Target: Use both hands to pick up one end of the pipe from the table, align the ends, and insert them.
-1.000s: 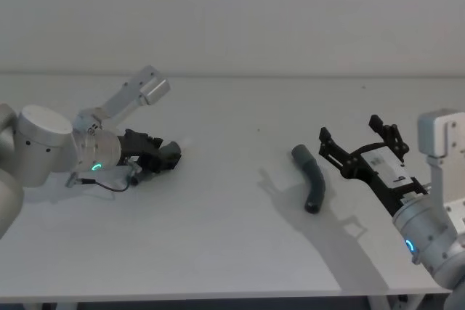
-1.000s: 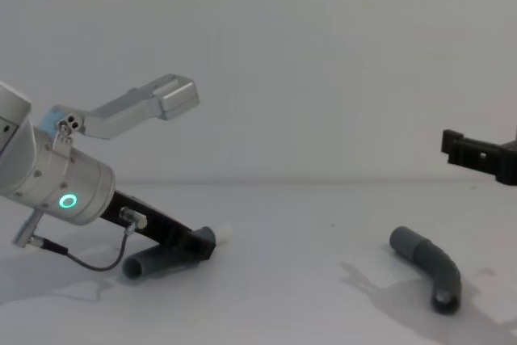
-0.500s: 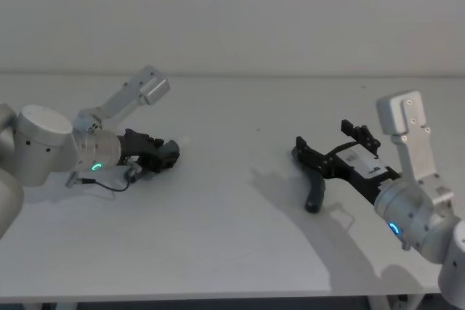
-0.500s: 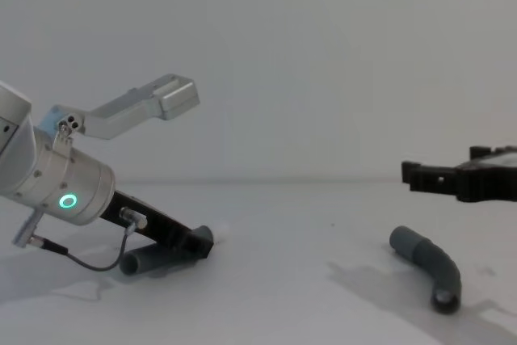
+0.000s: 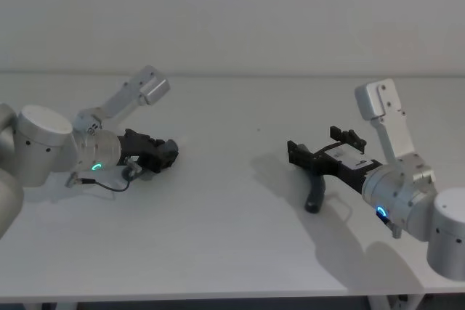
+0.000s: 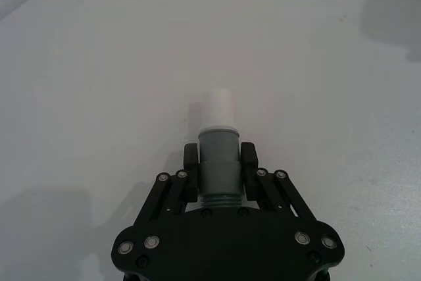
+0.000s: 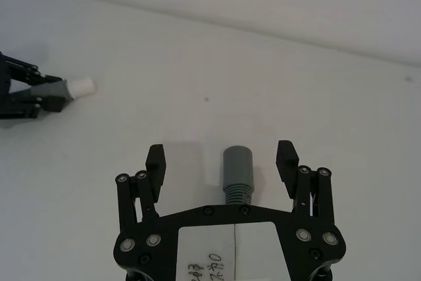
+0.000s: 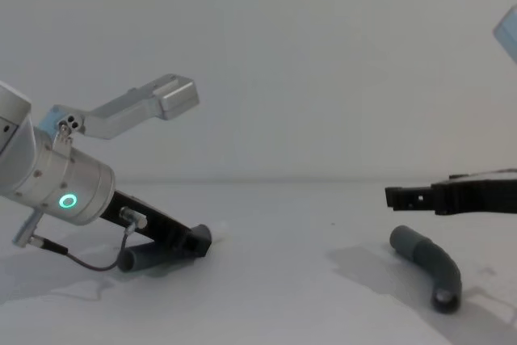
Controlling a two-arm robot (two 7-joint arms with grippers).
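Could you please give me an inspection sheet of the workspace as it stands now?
Surface: white table, smooth, shadows under both arms.
Job's things: left pipe piece, white-tipped, gripped at its collar; right pipe piece lying on the table.
Clutter: nothing seen.
Claws: left claw shut on the left pipe piece, low over the table; right claw open, poised above the right piece's collar, not touching.
Cables: thin black cable looping under the left wrist.
Surroundings: plain pale wall.

in the head view the right gripper (image 5: 320, 147) covers the collar end (image 7: 238, 161) of the pipe piece (image 5: 315, 194) under it. well left of the right gripper, the left gripper (image 5: 171, 154) hides most of the other piece (image 6: 218, 159).
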